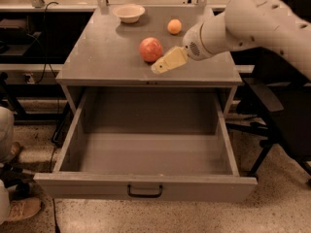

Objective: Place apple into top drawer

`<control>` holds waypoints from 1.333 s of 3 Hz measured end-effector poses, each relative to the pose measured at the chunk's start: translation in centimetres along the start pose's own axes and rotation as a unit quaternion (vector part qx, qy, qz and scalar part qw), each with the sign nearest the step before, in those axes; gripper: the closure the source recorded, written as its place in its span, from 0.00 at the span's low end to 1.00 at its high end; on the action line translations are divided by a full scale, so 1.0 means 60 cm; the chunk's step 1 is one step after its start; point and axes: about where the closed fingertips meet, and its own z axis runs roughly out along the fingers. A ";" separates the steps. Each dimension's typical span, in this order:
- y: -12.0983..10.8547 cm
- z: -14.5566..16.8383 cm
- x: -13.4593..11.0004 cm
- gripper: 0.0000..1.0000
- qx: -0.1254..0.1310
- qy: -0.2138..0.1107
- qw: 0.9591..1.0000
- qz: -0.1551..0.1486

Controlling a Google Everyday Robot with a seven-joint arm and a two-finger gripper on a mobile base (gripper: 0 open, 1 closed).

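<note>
The apple (150, 49), reddish-pink and round, sits on the grey cabinet top (107, 52) near its middle. The gripper (163, 65) has pale yellow fingers and hangs just right of and slightly in front of the apple, close to it, at the end of a white arm coming in from the upper right. The top drawer (146, 154) is pulled fully open below and holds nothing; its black handle (145, 192) is centred on the front panel.
A small orange fruit (174, 26) and a pale bowl (129, 12) sit at the back of the cabinet top. A dark chair (277, 125) stands to the right. A person's leg and shoe (14, 205) show at the lower left.
</note>
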 end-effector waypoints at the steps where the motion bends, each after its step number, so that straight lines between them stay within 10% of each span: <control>1: -0.035 0.075 -0.018 0.00 0.022 -0.040 0.999 0.022; 3: -0.059 0.192 -0.050 0.00 0.024 -0.072 0.996 0.041; 4: -0.055 0.227 -0.065 0.15 0.012 -0.083 0.995 0.047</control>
